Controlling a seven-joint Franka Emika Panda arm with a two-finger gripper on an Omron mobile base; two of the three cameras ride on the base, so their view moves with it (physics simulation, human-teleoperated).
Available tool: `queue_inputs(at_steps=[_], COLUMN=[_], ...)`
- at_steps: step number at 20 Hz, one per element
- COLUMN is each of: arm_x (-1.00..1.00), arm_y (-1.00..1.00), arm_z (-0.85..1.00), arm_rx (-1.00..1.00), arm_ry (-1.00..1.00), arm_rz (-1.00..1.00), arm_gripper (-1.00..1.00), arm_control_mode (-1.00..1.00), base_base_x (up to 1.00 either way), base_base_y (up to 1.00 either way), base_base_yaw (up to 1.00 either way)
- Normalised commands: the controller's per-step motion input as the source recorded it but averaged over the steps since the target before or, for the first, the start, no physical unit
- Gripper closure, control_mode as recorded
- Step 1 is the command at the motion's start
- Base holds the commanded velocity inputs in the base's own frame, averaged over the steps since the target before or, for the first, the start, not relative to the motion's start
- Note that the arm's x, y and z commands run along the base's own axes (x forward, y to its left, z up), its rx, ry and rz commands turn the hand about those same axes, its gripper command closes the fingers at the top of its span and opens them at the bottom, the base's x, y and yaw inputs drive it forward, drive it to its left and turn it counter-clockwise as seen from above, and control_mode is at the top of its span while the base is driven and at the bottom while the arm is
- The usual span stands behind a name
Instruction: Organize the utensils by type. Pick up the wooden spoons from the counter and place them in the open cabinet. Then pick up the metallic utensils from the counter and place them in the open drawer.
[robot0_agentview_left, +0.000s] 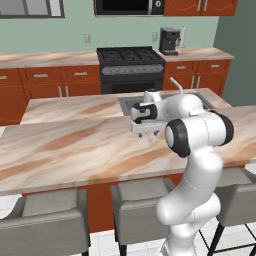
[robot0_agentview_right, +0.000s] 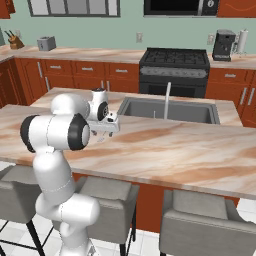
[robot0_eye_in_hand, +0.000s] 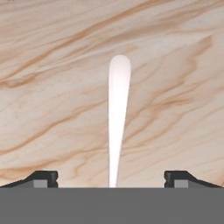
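Tool (robot0_eye_in_hand: 111, 180) poised above the marbled worktop (robot0_agentview_left: 75, 150), its two dark fingertips (robot0_eye_in_hand: 43, 178) spread wide and holding nothing. The metallic utensil (robot0_eye_in_hand: 118, 118), a slim pale handle with a rounded end, lies flat on the worktop directly below the tool, centred between the fingertips and running away from them.

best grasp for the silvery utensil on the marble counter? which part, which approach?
Take the metallic utensil across its narrow shaft, just below the rounded end, coming straight down from above. It lies flat on the counter, long and slim, running between the fingertips, so the open hand already straddles its width. It's thin, so probably close low, near the marble.
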Motion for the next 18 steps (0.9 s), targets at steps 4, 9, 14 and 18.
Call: queue_inputs(at_steps=[4, 9, 14, 18], arm_x=[-0.07, -0.07, 0.00, -0.06], arm_y=[0.09, 0.12, 0.03, 0.00], arm_z=[-0.50, -0.65, -0.83, -0.84], arm_rx=[0.00, 0.00, 0.00, 0.00], arm_ry=[0.00, 0.00, 0.09, 0.10], arm_rz=[0.00, 0.00, 0.00, 0.00], arm_gripper=[-1.00, 1.00, 1.00, 1.00], arm_control_mode=[-1.00, -1.00, -1.00, -1.00], base_base_x=[0.00, 0.00, 0.00, 0.00], base_base_y=[0.00, 0.00, 0.00, 0.00], base_base_yaw=[0.00, 0.00, 0.00, 0.00])
